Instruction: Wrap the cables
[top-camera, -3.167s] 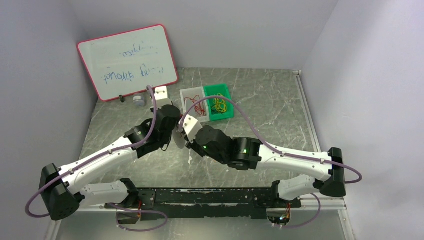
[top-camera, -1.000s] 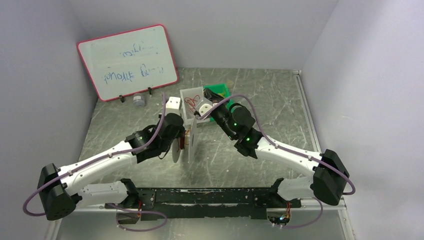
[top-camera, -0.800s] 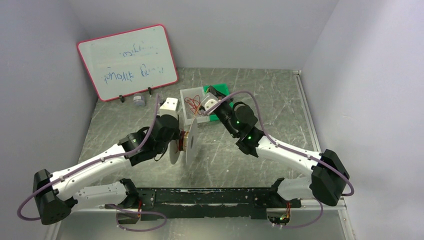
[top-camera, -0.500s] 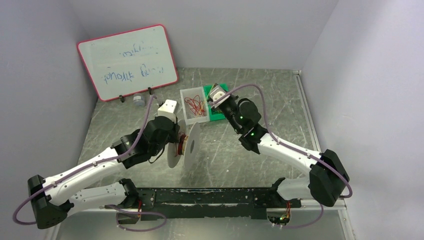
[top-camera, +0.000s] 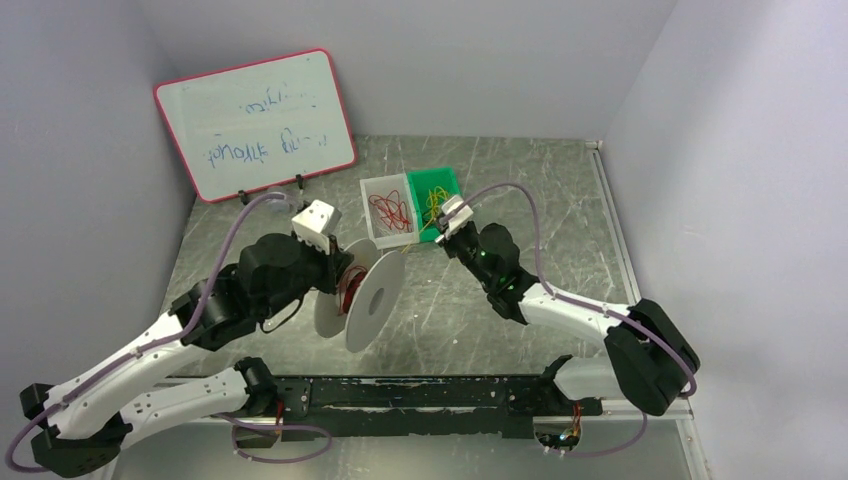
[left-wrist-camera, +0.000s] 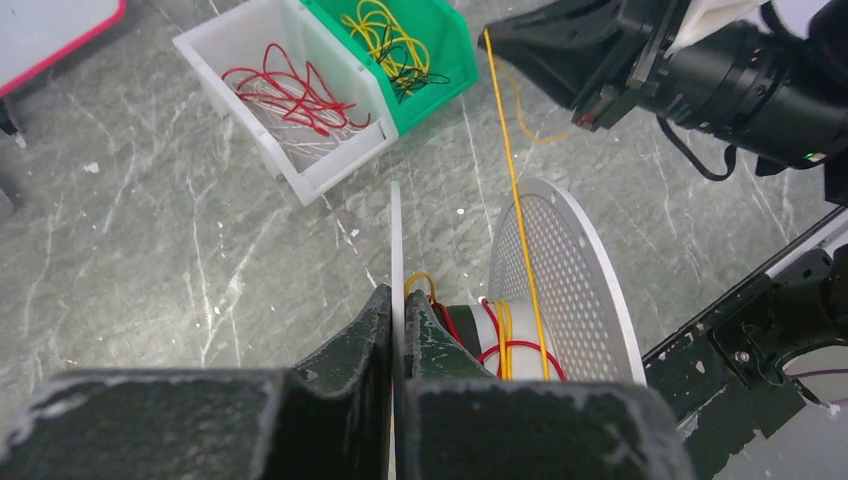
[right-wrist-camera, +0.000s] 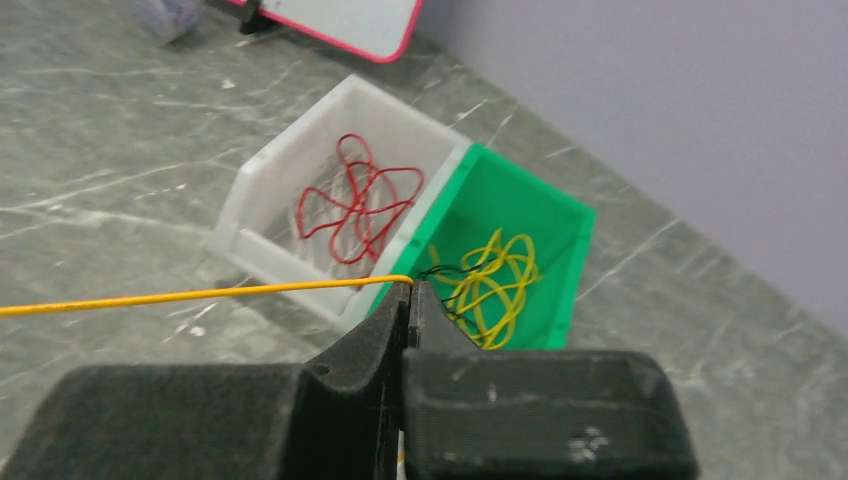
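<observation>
My left gripper is shut on one flange of the white round spool, holding it on edge above the table. Red and yellow cable turns lie round the spool's hub. A taut yellow cable runs from the hub over the perforated flange up to my right gripper. My right gripper is shut on that yellow cable, just in front of the bins. Loose red cables lie in a white bin. Loose yellow cables lie in a green bin.
A whiteboard with a red frame leans on the back wall at the left. A small grey cap sits below it. The black rail runs along the near edge.
My left arm has drawn the spool up and toward me, tilting it. My right gripper has moved from beside the spool to just in front of the bins, and the yellow cable is now pulled taut.
</observation>
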